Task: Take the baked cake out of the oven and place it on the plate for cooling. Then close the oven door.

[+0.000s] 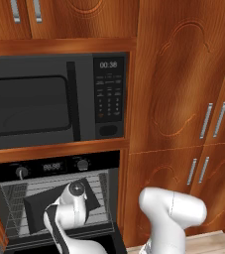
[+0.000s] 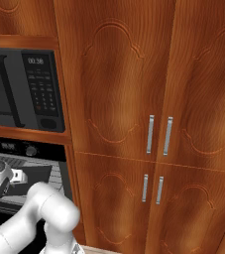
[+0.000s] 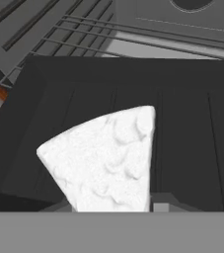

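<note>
Cake [image 3: 106, 158] wedge white, bottom cut off at 6 o'clock | on dark tray [image 3: 192, 133] inside oven [image 1: 54, 198] | end effector [image 3: 111, 206] fingertips hidden, grip unclear

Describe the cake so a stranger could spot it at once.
Below the grey microwave, the black oven stands open with wire racks inside. On a rack lies a dark tray, and on it the cake: a white, bumpy wedge, the one pale thing among dark metal.

1. Cake [image 3: 106, 160]: white, bumpy wedge lying flat on a dark tray [image 3: 182, 133], between the claw's fingertips.
2. Oven [image 1: 54, 166]: black, its cavity open, wire racks around the claw.
</note>
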Robot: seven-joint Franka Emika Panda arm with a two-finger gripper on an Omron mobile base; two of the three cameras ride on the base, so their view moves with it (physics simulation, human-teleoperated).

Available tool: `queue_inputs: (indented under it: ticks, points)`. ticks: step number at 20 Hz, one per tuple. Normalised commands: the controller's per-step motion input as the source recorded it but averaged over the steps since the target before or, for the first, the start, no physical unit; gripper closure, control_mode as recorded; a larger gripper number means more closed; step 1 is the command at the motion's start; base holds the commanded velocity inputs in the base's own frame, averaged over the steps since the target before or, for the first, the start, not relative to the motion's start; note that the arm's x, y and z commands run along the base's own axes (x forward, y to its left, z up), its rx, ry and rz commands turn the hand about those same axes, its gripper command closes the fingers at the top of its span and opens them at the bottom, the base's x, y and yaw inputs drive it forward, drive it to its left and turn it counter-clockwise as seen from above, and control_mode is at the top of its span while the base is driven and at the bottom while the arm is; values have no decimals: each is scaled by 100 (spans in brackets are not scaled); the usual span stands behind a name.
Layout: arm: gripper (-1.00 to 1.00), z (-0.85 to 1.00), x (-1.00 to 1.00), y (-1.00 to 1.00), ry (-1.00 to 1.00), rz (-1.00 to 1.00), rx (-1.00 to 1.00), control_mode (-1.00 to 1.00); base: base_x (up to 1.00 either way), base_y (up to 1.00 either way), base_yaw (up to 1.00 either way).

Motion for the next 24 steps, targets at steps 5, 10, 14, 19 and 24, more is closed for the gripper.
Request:
queue_inputs:
  ticks: [5, 10, 14, 19, 24]
  points:
    - [100, 47, -39, -14, 0, -3, 2, -100, 0, 0, 0]
    - [100, 52, -39, -24, 0, -2, 1, -100, 0, 0, 0]
    - [100, 53, -38, -25, 0, -2, 0, -100, 0, 0, 0]
    - [100, 50, -27, -21, 0, -3, 0, -100, 0, 0, 0]
    - [100, 46, -34, -18, 0, -2, 0, -100, 0, 0, 0]
